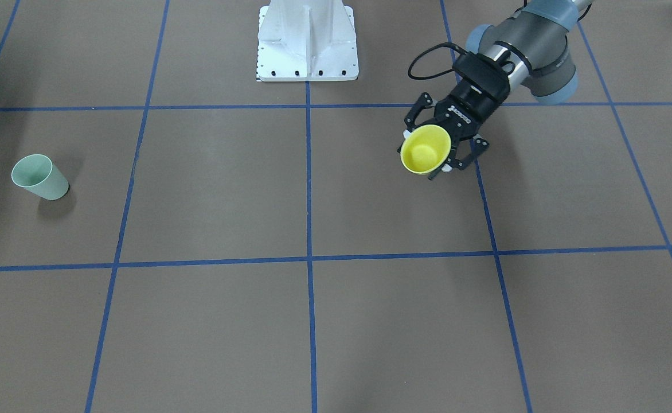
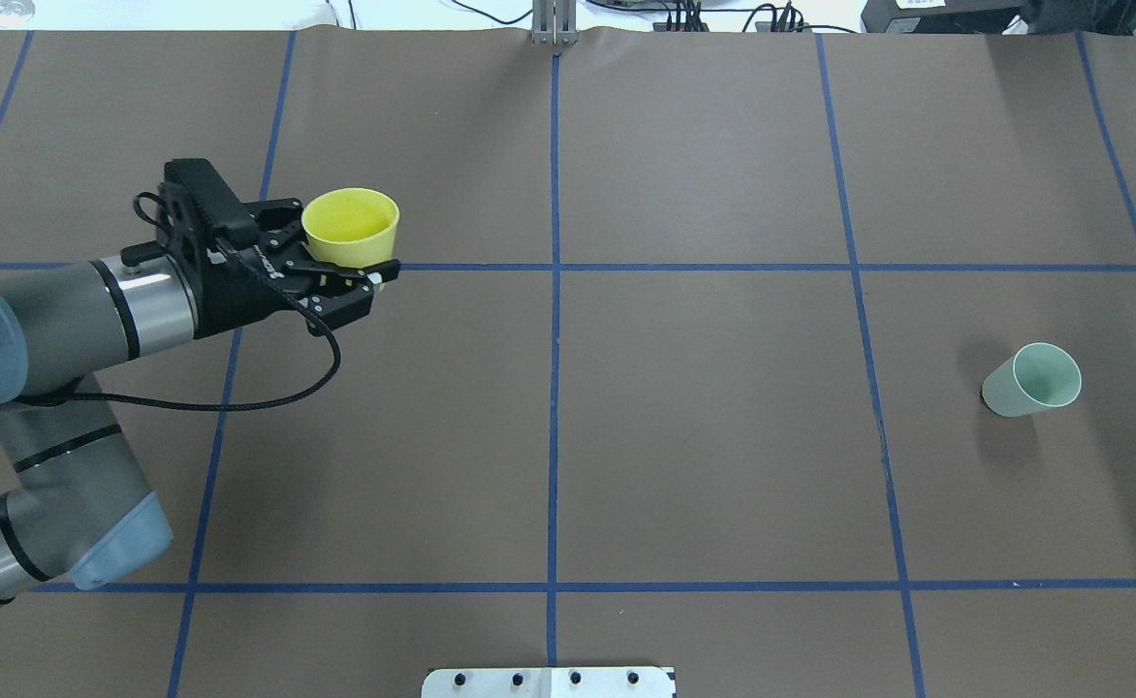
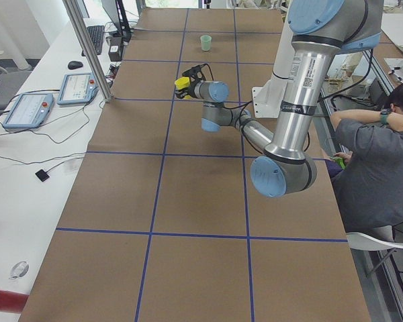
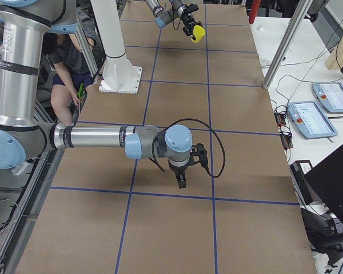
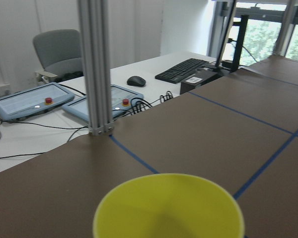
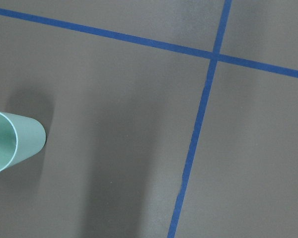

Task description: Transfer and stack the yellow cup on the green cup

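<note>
The left jaws clamp the small bright yellow plastic cup (image 2: 350,228) aloft, mouth up — the pale mint-green plastic cup (image 2: 1031,381) stands well apart across the worktop (image 2: 684,407), rightward, nearer the right arm (image 4: 91,137).

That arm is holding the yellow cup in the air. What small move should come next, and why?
Probably carry the yellow cup sideways toward the table's middle: the left gripper is shut on it, off the table, and the green cup stands upright far off on the robot's right.
</note>
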Robot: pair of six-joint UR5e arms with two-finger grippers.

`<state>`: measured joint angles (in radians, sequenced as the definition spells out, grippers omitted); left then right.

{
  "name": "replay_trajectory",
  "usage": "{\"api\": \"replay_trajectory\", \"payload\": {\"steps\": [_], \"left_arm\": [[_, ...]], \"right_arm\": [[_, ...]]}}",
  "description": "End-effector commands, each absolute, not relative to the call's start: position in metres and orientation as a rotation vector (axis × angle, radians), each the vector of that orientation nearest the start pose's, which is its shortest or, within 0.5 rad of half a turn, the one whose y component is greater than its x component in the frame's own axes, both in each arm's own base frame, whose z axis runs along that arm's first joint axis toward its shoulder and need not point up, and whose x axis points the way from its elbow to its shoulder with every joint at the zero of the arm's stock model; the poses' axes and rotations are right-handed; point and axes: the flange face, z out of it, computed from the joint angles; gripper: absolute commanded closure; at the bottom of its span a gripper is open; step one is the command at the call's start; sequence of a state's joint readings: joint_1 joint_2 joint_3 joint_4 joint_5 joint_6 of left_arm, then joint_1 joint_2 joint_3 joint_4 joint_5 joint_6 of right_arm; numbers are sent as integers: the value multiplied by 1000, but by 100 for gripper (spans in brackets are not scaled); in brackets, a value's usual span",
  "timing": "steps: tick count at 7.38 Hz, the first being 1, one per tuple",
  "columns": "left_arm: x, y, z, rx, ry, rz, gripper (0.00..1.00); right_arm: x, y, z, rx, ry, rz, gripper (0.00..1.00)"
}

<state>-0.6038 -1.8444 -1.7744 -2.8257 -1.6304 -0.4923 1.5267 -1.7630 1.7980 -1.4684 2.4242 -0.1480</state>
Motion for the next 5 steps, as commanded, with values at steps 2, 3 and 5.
{"api": "replay_trajectory", "payload": {"steps": [2, 3, 5], "left_arm": [[417, -368, 237, 1360, 1357, 741, 100], [419, -358, 229, 1371, 1399, 848, 100], [419, -352, 216, 1457, 1396, 944, 100]], "right_arm": [[40, -436, 599, 265, -844, -230, 0], [40, -439, 595, 262, -849, -214, 0], [35, -448, 563, 271, -928, -162, 0]]}}
